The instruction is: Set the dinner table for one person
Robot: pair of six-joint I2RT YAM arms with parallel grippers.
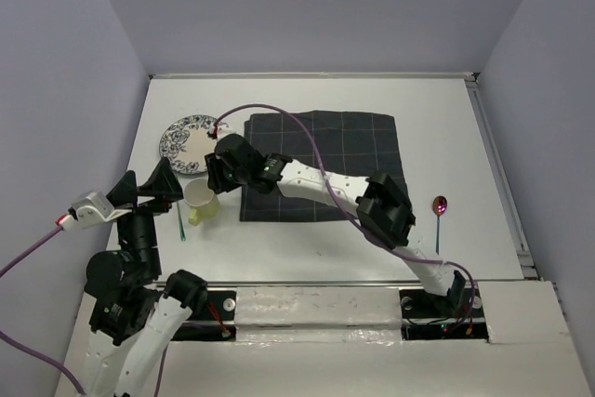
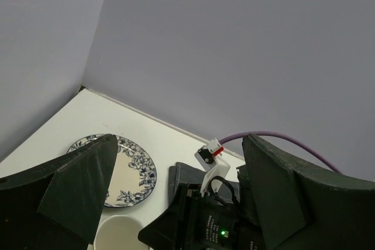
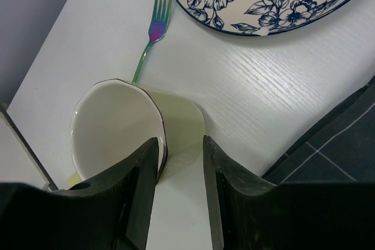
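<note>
Your right hand (image 3: 180, 144) straddles the cup (image 3: 114, 124) rim, fingers apart, on the white tabletop (image 3: 246, 98) spread beneath everything. Closing off-centre could tip it left onto the fork (image 3: 153, 27). Your left hand (image 2: 179, 144) hangs agape, empty.

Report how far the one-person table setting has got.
Done: the checked cloth lies flat on the dinner table, with nothing visible on it. In hand: the right gripper, jaws apart, straddles the rim of the cup. To do: the plate, fork and cup sit off the cloth's left side, the spoon off its right. The left gripper hangs open, empty.
</note>
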